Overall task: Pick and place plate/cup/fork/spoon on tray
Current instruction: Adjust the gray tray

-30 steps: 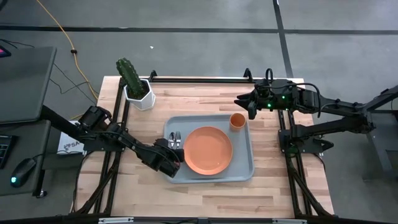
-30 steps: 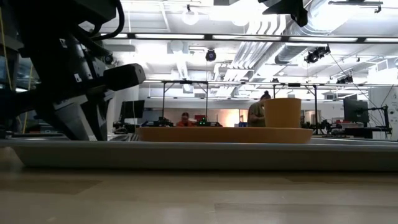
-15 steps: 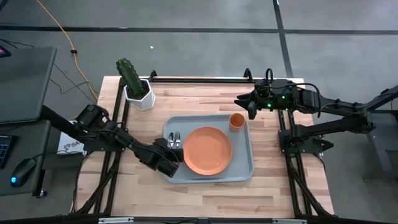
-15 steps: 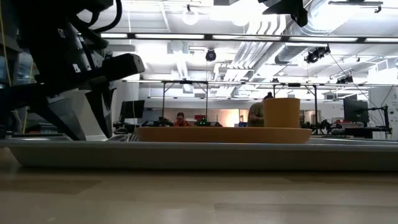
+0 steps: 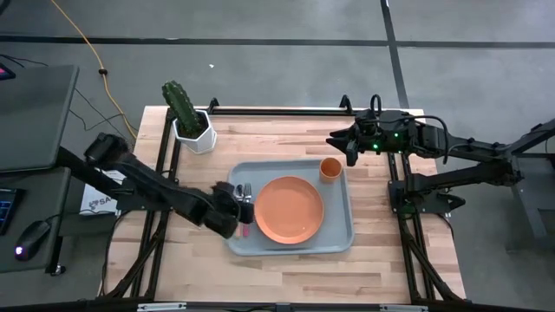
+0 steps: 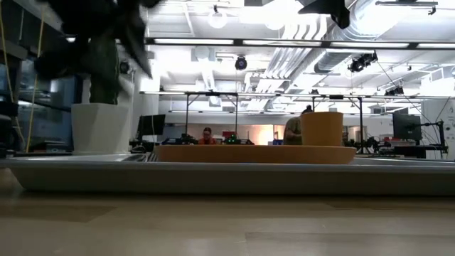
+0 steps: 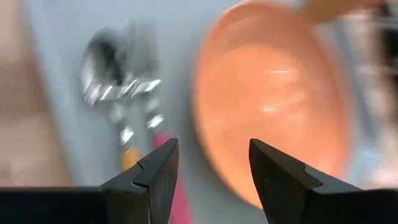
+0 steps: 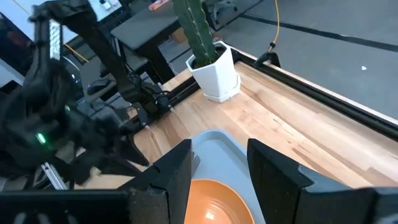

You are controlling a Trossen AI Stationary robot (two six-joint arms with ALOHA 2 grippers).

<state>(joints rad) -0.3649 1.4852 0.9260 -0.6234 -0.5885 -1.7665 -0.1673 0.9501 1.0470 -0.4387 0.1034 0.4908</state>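
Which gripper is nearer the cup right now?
Right. The right gripper hangs beside the tray's far right corner, close to the cup. The left gripper is open over the fork and spoon at the tray's opposite end, past the plate.

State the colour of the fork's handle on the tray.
Pink. The fork handle shows best in the left wrist view, beside the spoon.

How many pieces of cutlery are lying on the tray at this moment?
2. The spoon and the fork lie side by side on the tray, along its left edge beside the plate. The left arm may hide part of them from above.
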